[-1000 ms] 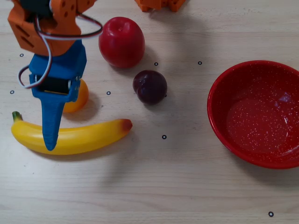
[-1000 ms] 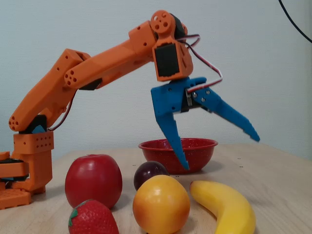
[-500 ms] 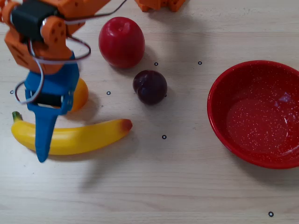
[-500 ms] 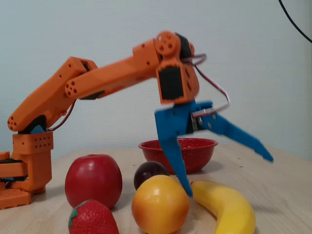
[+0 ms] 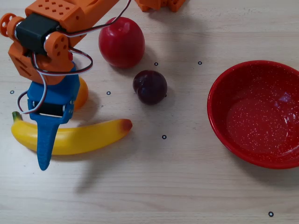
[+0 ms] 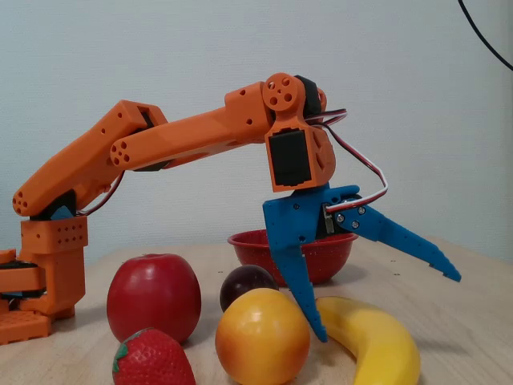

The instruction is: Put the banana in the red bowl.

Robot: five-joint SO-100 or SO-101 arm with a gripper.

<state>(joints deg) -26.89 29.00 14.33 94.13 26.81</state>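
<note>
The banana (image 5: 74,139) is lying flat on the table (image 5: 187,186), long axis running pretty much left-right in the overhead view, green stem tip at the left end and the reddish tip at the right, with the curve sagging toward the bottom of the frame. It's over on the left side, well apart from the red bowl (image 5: 219,88), which sits at the right edge. The claw (image 6: 389,309) is wide open and straddling the banana: from the side you can see one blue finger (image 6: 298,277) pointing steeply down between the orange (image 6: 263,337) and the banana (image 6: 373,341), tip close to the banana's inner side, while the other finger is splayed way out and up over the far side, not touching anything. From above you mostly just get that outer finger (image 5: 45,144) crossing over the banana near its stem end, and the lower finger is hidden under the wrist, so the spread is really only clear from the side view. Can't tell if the lower tip is actually touching the banana. The side view also shows a strawberry (image 6: 152,357) up front that the overhead doesn't catch, while the overhead shows the apple (image 5: 121,42) and plum (image 5: 150,87) sitting between the arm and bowl, plus the bowl's speckled inside.
</note>
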